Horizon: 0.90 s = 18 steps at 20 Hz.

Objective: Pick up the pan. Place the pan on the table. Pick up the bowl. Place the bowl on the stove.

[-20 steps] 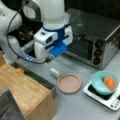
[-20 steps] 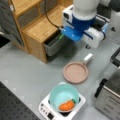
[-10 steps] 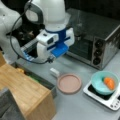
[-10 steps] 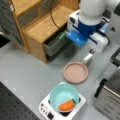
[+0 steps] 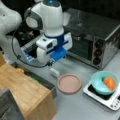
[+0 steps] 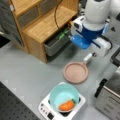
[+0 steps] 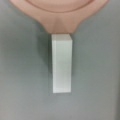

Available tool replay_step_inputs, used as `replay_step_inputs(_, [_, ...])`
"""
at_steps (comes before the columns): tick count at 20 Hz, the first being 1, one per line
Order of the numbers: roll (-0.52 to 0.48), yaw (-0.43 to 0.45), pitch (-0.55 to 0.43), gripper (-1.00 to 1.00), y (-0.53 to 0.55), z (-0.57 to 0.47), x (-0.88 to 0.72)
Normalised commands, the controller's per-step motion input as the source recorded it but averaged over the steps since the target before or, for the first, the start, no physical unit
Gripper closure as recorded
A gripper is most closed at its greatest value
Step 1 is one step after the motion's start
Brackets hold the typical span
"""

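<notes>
One pan (image 5: 69,83) flat on the grey tabletop (image 5: 75,107), just beside one stove (image 5: 101,96). One teal bowl (image 5: 103,82) on that stove, holding one orange item (image 5: 109,83). Tool (image 5: 51,62) above the pan's white handle (image 7: 62,62), apart from it; gripper open and empty.

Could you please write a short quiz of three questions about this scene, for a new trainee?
1. True or false: the bowl stands on the stove.
2. What does the pan rest on?
A. the stove
B. the table
C. the wooden shelf
3. Fill in: inside the bowl lies an ____ object.

Key
1. True; it sits on the stove in both front views.
2. B. The pan lies flat on the table, its white handle free; the gripper hangs above the handle, holding nothing that shows.
3. orange
</notes>
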Motion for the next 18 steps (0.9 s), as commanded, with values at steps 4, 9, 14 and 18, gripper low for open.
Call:
replay_step_inputs(4, [0.216, -0.061, -0.208, -1.0, -0.13, -0.37, -0.42])
replay_step_inputs(9, [0.216, -0.073, -0.267, -1.0, -0.05, -0.37, -0.34])
replay_step_inputs(14, [0.156, -0.058, -0.223, -1.0, 0.0, -0.22, -0.18])
replay_step_inputs(18, [0.106, -0.064, -0.166, -1.0, 0.02, -0.18, -0.09])
